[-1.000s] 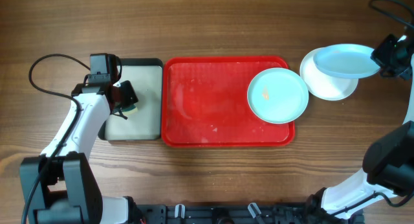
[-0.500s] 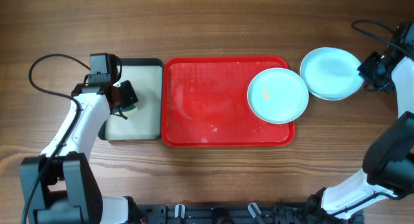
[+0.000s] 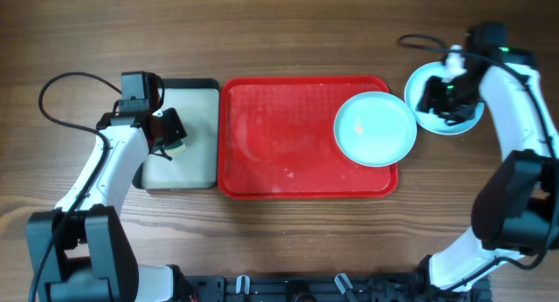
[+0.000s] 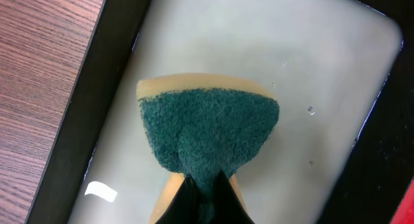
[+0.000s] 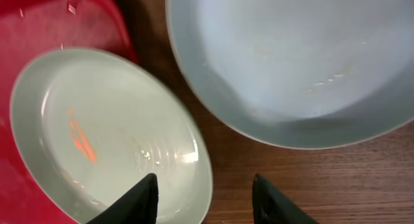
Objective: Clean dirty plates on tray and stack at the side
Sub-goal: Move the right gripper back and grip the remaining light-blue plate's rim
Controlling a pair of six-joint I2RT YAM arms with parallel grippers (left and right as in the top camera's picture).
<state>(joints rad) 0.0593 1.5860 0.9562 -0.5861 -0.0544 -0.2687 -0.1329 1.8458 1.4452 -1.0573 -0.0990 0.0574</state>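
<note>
Pale blue round plastic plate [image 3: 376, 127] lies at the right end of the large red rectangular plastic tray [image 3: 279, 145]. Its edge overhangs the tray's right rim, and there is an orange smear on its face. Second pale blue plate [image 5: 291, 49] sits on the wooden table [image 3: 279, 31] just beside the first, a strip of wood between them. Right gripper [image 5: 206, 180] hovers above this second plate, fingers spread, nothing between them. Left gripper [image 4: 206, 180] pinches a green-and-yellow sponge [image 4: 207, 127] over the small black-rimmed tray [image 4: 77, 153], left of the red one.
</note>
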